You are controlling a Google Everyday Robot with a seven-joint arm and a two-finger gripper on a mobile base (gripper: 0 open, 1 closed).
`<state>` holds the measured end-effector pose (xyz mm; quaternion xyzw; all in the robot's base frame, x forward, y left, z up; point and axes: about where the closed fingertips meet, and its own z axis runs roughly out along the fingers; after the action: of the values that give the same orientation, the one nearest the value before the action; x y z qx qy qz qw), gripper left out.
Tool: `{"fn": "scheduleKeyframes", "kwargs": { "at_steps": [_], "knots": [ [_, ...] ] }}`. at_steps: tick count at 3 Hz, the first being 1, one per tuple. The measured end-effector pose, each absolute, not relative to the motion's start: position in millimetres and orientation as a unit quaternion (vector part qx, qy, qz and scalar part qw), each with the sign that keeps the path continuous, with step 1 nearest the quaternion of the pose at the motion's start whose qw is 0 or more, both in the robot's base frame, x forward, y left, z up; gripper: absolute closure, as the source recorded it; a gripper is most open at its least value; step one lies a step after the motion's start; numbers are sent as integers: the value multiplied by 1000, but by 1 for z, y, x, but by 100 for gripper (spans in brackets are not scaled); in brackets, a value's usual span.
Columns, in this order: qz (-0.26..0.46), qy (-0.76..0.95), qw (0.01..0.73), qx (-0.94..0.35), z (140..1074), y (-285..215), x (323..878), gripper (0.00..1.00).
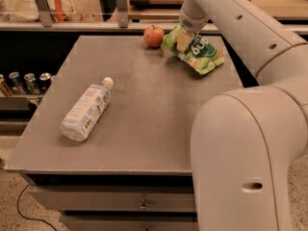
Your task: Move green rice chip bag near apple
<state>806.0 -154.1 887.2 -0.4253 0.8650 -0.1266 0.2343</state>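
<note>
The green rice chip bag (199, 54) lies at the table's far right, its left end bunched up and raised off the table. The apple (154, 36) sits just left of it at the far edge, a small gap between them. My gripper (185, 40) comes down from above onto the bag's left end and is opening to let go of it. One finger shows against the bag and the other is hidden behind it.
A clear plastic bottle with a white cap (86, 109) lies on its side at the left of the grey table (144, 129). My arm's large white body (240, 158) fills the right foreground. Cans (24, 82) stand on a lower shelf at the left.
</note>
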Motion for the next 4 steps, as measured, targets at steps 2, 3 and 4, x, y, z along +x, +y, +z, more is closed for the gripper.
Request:
{"fn": "scheduleKeyframes", "kwargs": {
  "at_steps": [2, 3, 4],
  "knots": [
    [-121, 868, 234, -422, 887, -156, 807, 0],
    [-102, 863, 247, -428, 891, -156, 806, 0],
    [-75, 858, 255, -441, 893, -157, 802, 0]
  ]
}}
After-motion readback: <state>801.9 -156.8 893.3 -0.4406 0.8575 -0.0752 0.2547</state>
